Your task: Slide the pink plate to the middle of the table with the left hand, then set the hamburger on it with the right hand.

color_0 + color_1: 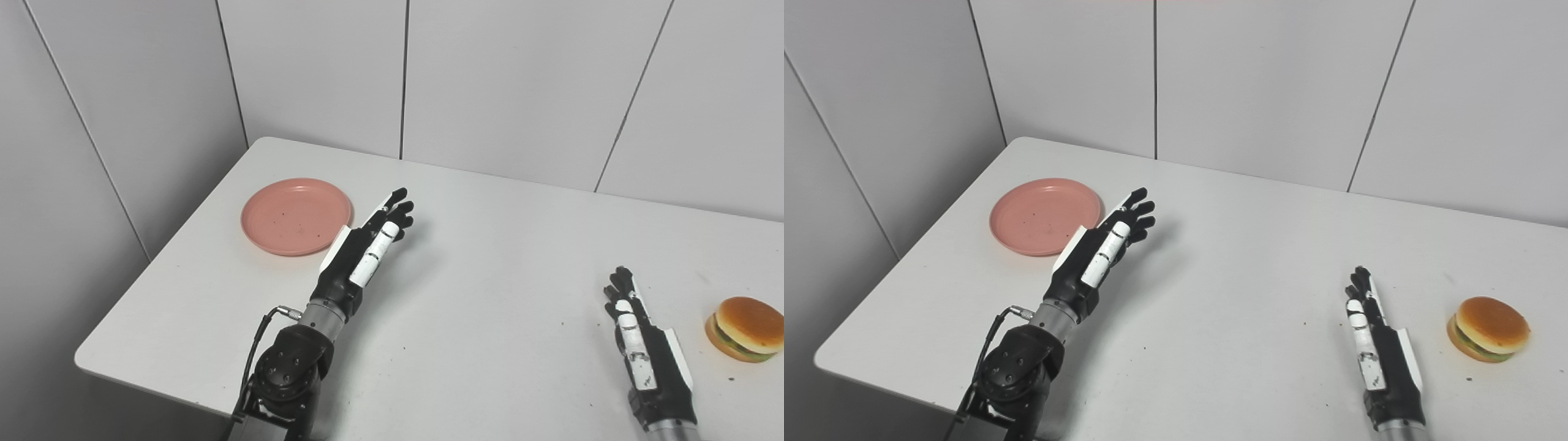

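Observation:
A round pink plate [296, 215] lies on the white table [490, 257] near its far left corner. My left hand [367, 242] is open, fingers stretched out, raised just right of the plate's right rim and holding nothing. A hamburger [746, 329] with a tan bun sits at the table's right side. My right hand [637, 337] is open and empty, resting near the table's front, a short way left of the hamburger. Both also show in the right eye view, the plate [1045, 215] and the hamburger [1488, 329].
Grey wall panels [490, 79] stand close behind and to the left of the table. The table's left edge [159, 263] runs near the plate. Small dark specks dot the tabletop.

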